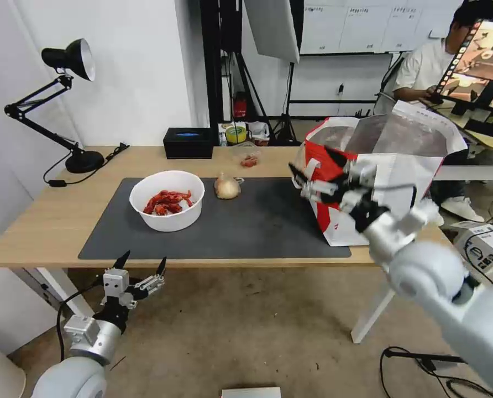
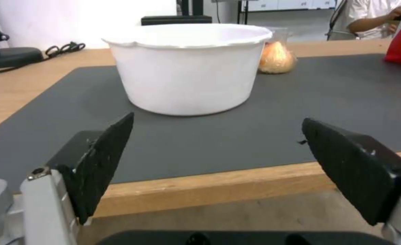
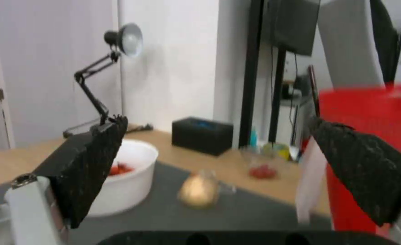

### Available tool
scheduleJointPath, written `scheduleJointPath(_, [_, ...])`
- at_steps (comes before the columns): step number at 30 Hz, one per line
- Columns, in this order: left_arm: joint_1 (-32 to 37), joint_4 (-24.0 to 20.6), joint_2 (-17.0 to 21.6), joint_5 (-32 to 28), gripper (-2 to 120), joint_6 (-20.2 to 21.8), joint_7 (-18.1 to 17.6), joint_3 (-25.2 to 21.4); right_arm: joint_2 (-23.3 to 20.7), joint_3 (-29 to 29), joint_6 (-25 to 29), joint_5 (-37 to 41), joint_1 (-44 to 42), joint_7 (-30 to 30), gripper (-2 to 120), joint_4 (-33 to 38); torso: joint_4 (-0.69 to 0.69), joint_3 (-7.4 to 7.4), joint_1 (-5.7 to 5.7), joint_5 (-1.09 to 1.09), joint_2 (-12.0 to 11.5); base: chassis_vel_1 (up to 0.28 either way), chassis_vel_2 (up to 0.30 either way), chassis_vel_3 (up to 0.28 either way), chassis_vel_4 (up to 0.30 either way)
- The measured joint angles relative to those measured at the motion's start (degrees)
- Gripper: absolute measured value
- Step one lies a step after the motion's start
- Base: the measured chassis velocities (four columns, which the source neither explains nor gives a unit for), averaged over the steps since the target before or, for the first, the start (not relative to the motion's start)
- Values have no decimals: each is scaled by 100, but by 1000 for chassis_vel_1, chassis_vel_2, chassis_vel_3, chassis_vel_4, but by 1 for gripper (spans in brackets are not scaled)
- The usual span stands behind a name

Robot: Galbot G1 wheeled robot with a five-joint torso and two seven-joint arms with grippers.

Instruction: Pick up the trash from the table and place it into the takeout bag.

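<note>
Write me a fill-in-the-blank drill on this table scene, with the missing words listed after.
1. The white bowl holds red ____ shells.
2. The onion-like lump sits on the dark grey ____.
3. The left tool hangs open below the near edge of the table, while the right tool is raised, open, in front of the takeout ____.
4. The desk lamp stands on the table's ____ side.

Missing words: crayfish; mat; bag; left
</note>
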Motion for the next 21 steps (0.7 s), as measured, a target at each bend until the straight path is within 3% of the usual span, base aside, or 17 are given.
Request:
scheduleJointPath(4, [25,0,-11,14,100,-16,2,-3,122,83,94,-216,-500,3,100,20,0,0,0,0,0,0,0,0,0])
scheduleJointPath(11, [214,15,-66,93,100,-109,29,-93,815,242,455,-1081,-2011,203,100,-101,0,0,-1,0,0,0,0,0,0])
scheduleJointPath(21, [276,82,-107,129,100,-134,45,-115,1190,235,458,-1511,-2562,355,100,-259,0,0,-1,0,0,0,0,0,0])
